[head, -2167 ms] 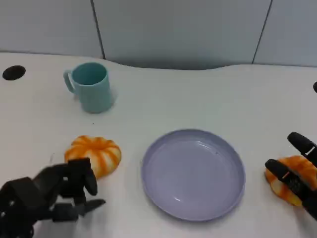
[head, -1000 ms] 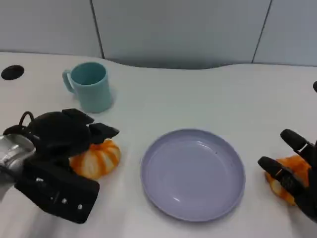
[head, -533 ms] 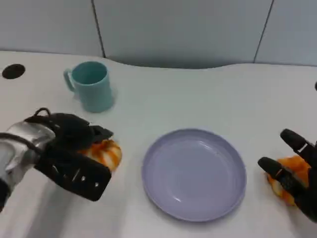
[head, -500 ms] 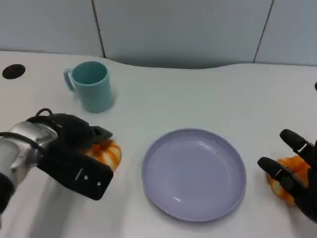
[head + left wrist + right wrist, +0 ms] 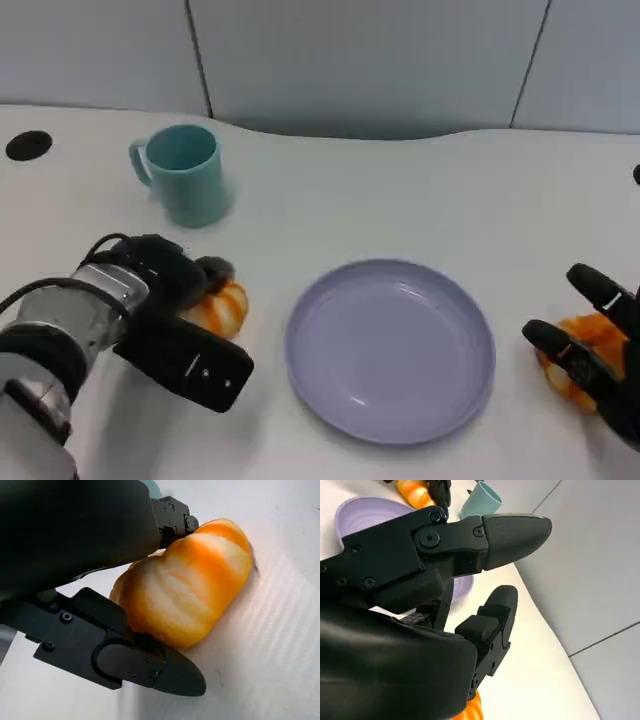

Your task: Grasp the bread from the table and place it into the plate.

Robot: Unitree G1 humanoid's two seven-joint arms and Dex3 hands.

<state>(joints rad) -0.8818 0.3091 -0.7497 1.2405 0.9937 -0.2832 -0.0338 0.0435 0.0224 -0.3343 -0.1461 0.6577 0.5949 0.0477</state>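
Left hand (image 5: 165,300) fingers (image 5: 150,662) open around the bread (image 5: 187,582) (plate (image 5: 390,350) lies to its right); right hand (image 5: 600,350) open.

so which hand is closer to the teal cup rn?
Left. The left hand is over the bread just in front of the teal cup. The right hand is at the table's far right, beyond the plate, on another bread.

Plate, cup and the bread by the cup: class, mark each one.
plate (image 5: 390,300), head view, bare middle.
cup (image 5: 190,185), head view, outer wall.
bread (image 5: 190,597), left wrist view, top crust.
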